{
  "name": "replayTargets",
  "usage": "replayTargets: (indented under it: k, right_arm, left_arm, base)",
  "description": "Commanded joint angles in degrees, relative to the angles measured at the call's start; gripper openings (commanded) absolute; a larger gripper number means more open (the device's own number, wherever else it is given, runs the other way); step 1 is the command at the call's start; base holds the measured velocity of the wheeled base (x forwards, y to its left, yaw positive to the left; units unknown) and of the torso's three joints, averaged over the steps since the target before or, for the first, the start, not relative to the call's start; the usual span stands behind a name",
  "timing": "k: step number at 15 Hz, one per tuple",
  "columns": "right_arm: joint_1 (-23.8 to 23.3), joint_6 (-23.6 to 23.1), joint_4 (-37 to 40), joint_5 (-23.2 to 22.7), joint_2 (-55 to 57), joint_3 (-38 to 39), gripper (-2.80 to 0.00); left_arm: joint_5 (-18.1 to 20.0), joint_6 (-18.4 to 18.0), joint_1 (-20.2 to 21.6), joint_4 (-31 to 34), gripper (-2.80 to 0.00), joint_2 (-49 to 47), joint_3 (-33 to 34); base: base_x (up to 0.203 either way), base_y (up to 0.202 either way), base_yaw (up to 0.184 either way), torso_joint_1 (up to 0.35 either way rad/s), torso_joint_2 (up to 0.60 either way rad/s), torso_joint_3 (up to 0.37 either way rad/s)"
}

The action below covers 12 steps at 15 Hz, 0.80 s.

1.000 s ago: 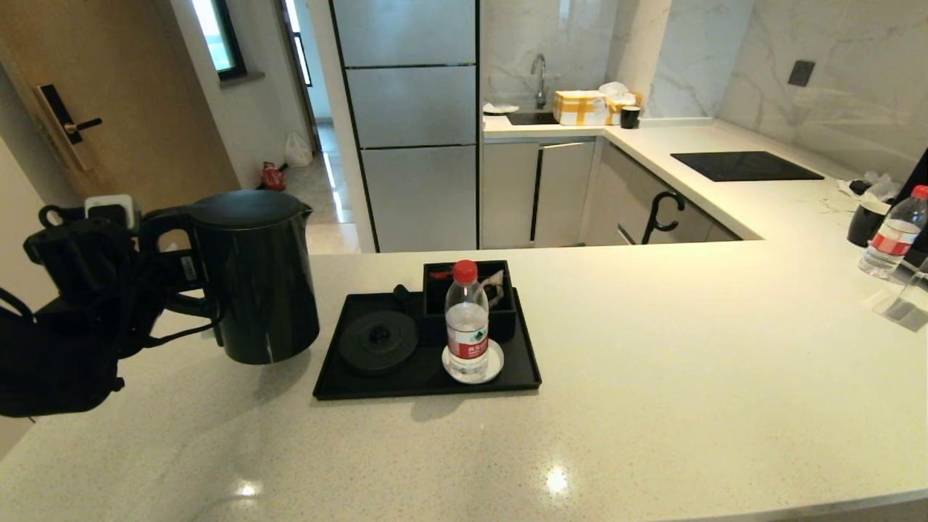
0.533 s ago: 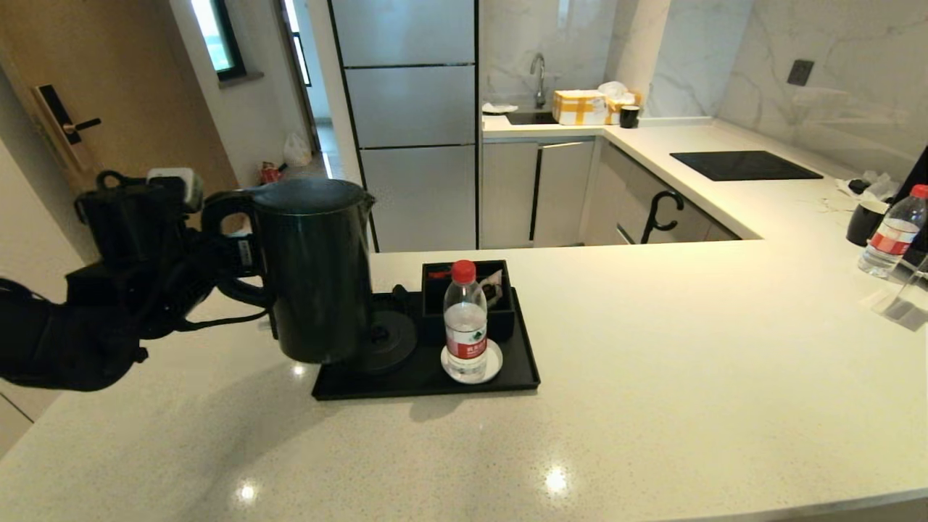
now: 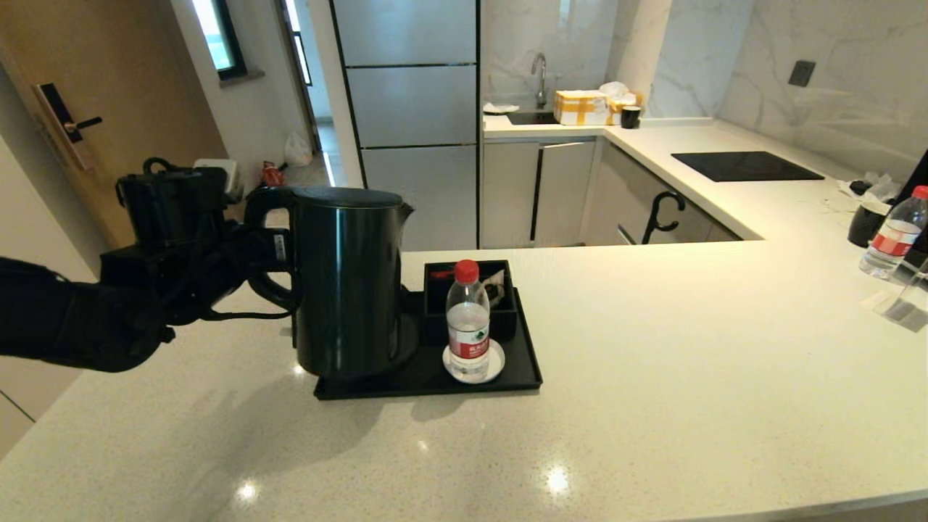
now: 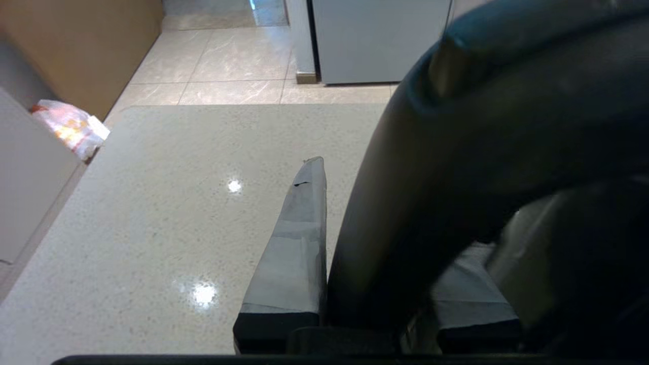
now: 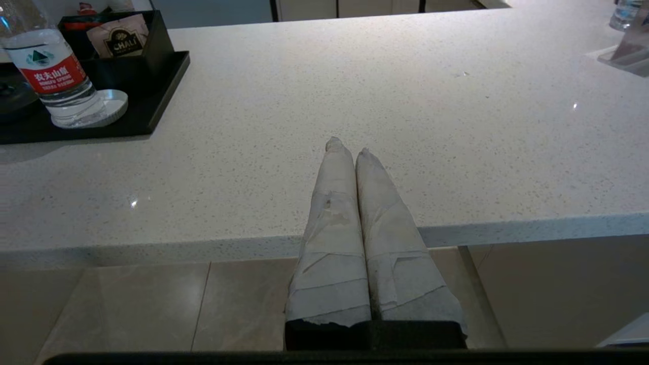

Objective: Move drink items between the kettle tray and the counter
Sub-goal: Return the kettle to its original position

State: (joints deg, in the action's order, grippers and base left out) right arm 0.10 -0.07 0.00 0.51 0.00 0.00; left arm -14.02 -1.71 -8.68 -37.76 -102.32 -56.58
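Kettle (image 3: 351, 279): tall, glossy black, upright, held by its loop handle (image 3: 267, 250) in the left pincer (image 3: 250, 250), over the left part of the tray (image 3: 522, 362). The round base is hidden behind the kettle body; whether the kettle is seated on it or just above it cannot be told. In the left wrist view the pincer (image 4: 375, 284) is seen closed on the handle (image 4: 431, 203), one taped finger (image 4: 296, 253) lying along its outer side.

Bottle (image 3: 467, 319): clear plastic, red cap, red-white label, upright on the white coaster (image 3: 495, 362) at the tray's right front. It is just beside the kettle but apart from it. Also seen in the right wrist view (image 5: 56, 76).

Compartment box (image 3: 507, 304): black, at the tray's back right, directly behind the bottle; sachets are held inside.

Tray: flat, black, low-rimmed, set on the bench (image 3: 689, 362) slightly left of centre.

Right pincer (image 5: 347, 147): parked low at the bench's near edge, well apart from the tray, taped fingers pressed together with nothing between them. Not seen in the head view.

Second bottle (image 3: 892, 235) and black mug (image 3: 866, 221): stood at the far right of the bench, well apart from the tray.

Cooktop (image 3: 743, 165): black glass, set into the back right run of the bench.
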Motion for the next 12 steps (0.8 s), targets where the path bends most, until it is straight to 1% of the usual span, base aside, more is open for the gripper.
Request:
replayTargets:
  k: [1,4,8,12]
  right_arm:
    - [0.1,0.0,0.0,0.0,0.1,0.0,-2.8]
    - [0.1,0.0,0.0,0.0,0.1,0.0,-2.8]
    - [0.1,0.0,0.0,0.0,0.1,0.0,-2.8]
    - [0.0,0.0,0.0,0.0,0.1,0.0,-2.8]
  left_arm:
    - [0.0,0.0,-0.3,-0.4,-2.8,-0.6,-0.1]
    - [0.0,0.0,-0.3,-0.5,-2.8,-0.7,-0.1]
    - [-0.3,0.0,-0.3,-3.0,-2.8,-9.4,-1.5]
    - [-0.2,-0.1,-0.3,-5.6,-2.8,-13.3,-2.4]
  base:
    - [0.0,0.0,0.0,0.0,0.0,0.0]
    - [0.0,0.0,0.0,0.0,0.0,0.0]
    - [0.0,0.0,0.0,0.0,0.0,0.0]
    - [0.0,0.0,0.0,0.0,0.0,0.0]
